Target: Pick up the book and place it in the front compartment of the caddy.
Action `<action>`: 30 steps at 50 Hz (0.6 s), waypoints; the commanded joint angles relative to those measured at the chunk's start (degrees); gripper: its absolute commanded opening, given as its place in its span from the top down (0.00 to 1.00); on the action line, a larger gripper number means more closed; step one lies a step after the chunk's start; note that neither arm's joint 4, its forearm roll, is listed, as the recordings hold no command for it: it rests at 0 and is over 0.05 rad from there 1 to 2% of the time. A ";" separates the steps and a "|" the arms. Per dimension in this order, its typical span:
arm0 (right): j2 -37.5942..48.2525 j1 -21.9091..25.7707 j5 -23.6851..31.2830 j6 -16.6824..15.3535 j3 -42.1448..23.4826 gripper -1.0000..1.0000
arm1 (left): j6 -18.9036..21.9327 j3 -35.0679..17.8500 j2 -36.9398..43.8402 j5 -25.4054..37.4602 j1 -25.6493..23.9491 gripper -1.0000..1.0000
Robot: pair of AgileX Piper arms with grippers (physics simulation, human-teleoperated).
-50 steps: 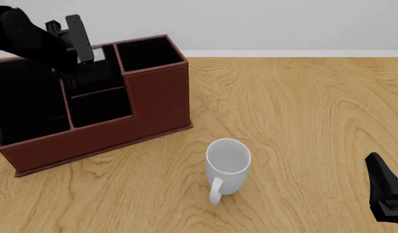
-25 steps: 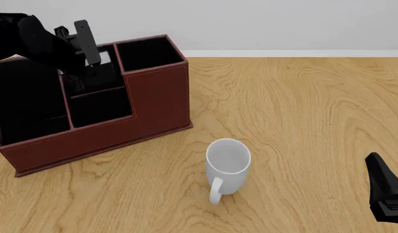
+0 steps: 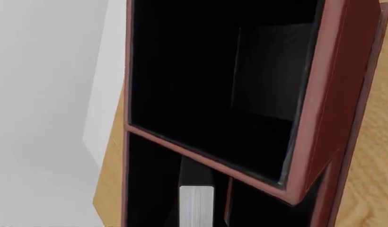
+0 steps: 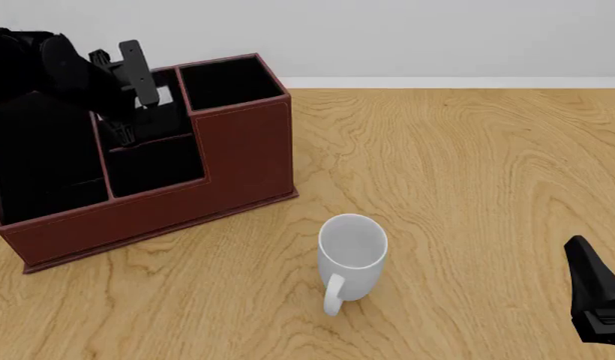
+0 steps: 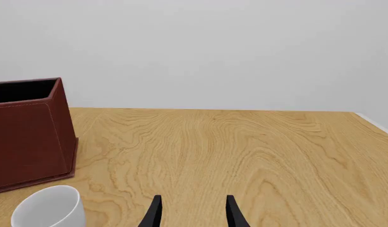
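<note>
The book (image 3: pixel 197 204) stands upright in the front compartment (image 4: pixel 152 109) of the reddish-brown caddy (image 4: pixel 242 150), its white page edge (image 4: pixel 166 91) showing beside the tall square pocket. My left gripper (image 4: pixel 136 101) hovers just above that pocket, closed on the book. None of its fingers show in the left wrist view, which looks down into the caddy (image 3: pixel 326 94). My right gripper (image 5: pixel 194 215) is open and low over the table's near right corner, seen from the front as a black shape (image 4: pixel 598 300).
A white mug (image 4: pixel 352 251) stands upright on the wooden table in front of the caddy, handle toward me; the right wrist view also catches the mug (image 5: pixel 46 208) and the caddy's end wall (image 5: pixel 27 137). A pale wall runs behind the table.
The left gripper has moved down a little. The book's white edge, visible a second ago, still shows in the pocket. The right arm has not moved.
</note>
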 commanded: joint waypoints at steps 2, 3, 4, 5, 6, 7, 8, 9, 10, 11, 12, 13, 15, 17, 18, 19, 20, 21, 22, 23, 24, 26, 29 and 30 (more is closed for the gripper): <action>0.00 -0.01 0.00 0.00 0.00 0.00 | 0.71 -0.16 -0.02 -0.51 0.43 1.00; 0.00 -0.01 0.00 0.00 0.00 0.00 | 0.73 -0.23 0.09 -0.66 0.58 1.00; 0.00 0.01 0.00 0.01 0.00 0.00 | 0.66 -0.42 0.17 -0.66 0.69 1.00; 0.00 0.00 0.00 0.00 0.00 0.00 | 0.36 -0.69 0.24 -0.25 0.56 1.00; 0.00 0.00 0.00 0.01 0.00 0.00 | 0.45 -0.49 0.23 -0.43 0.63 1.00; -0.01 -0.01 0.00 0.00 0.00 0.00 | 0.35 -0.80 0.45 -0.50 0.91 1.00; -0.01 -0.01 0.00 0.00 0.00 0.00 | 0.39 -0.67 0.46 -0.31 0.90 1.00; -0.01 0.00 0.00 0.00 0.00 0.00 | 0.55 -0.29 0.40 -0.38 0.87 1.00; 0.00 0.01 0.00 -0.01 0.00 0.00 | 0.54 -0.71 0.70 -0.73 1.41 1.00; -0.01 -0.01 0.00 0.01 0.00 0.00 | 0.64 -0.67 0.72 -0.69 1.28 1.00; 0.01 -0.01 0.00 0.00 0.00 0.00 | 0.67 -0.60 0.74 -0.77 1.27 1.00; -0.01 -0.01 0.00 0.00 0.00 0.00 | 0.78 -0.67 0.81 -0.95 1.40 1.00; 0.01 0.00 0.00 0.00 0.00 0.00 | 0.77 -0.70 0.97 -0.91 1.36 1.00; 0.00 0.00 0.00 0.00 0.00 0.00 | 0.67 -1.11 1.38 -1.12 1.47 1.00; 0.00 0.00 0.00 -0.01 0.00 0.00 | 0.97 -0.53 1.31 -1.56 1.43 1.00; 0.00 0.01 0.00 0.00 0.00 0.00 | 0.74 -0.77 1.50 -1.52 1.36 1.00; 0.00 0.01 0.00 0.00 0.00 0.00 | 0.71 -0.86 1.66 -1.63 1.36 1.00; -0.01 -0.01 0.00 0.00 0.00 0.00 | 0.39 -1.16 1.95 -1.80 1.13 1.00; 0.00 -0.01 0.00 0.00 0.00 0.00 | 0.37 -1.22 2.07 -1.94 1.24 1.00; 0.00 0.00 0.00 -0.01 0.00 0.00 | 0.60 -0.98 2.17 -2.16 1.38 1.00; -0.01 -0.01 0.00 0.00 0.00 0.00 | 0.58 -1.01 2.20 -2.15 1.37 1.00; 0.01 0.00 0.00 0.00 0.00 0.00 | 1.06 -0.63 2.51 -3.02 1.84 1.00; 0.00 0.00 0.00 -0.01 0.00 0.00 | 1.58 -0.82 2.83 -4.06 2.10 1.00; 0.00 0.01 0.00 0.00 0.00 0.00 | 2.88 0.64 2.22 -6.04 1.91 1.00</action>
